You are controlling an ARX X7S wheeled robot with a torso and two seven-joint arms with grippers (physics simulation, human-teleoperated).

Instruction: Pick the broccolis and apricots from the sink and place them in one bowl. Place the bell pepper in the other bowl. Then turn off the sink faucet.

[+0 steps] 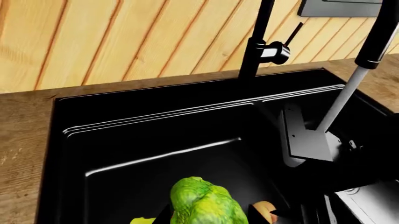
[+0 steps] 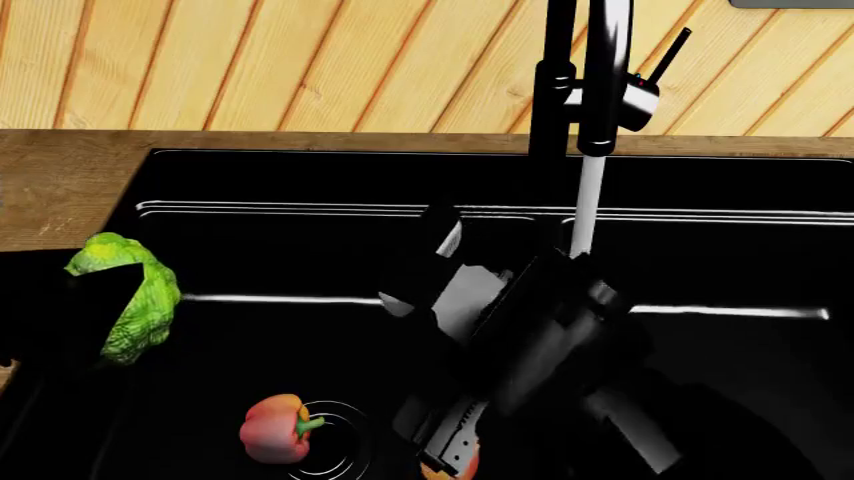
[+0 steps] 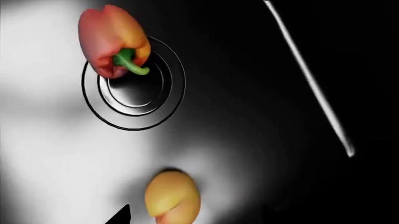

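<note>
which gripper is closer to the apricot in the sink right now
Right. The right gripper hangs low in the sink right by the apricot; the left gripper, at the sink's left side, carries the broccoli.

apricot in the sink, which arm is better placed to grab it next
Right. The right arm already reaches down into the sink, and its wrist view looks straight down on the apricot, close by. The left end effector is occupied with a broccoli at the sink's left side.

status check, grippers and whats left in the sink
Left gripper shut on broccoli, lifted at sink's left edge. Right gripper hovering over apricot, jaw state unclear. Bell pepper beside drain. Faucet running.
</note>
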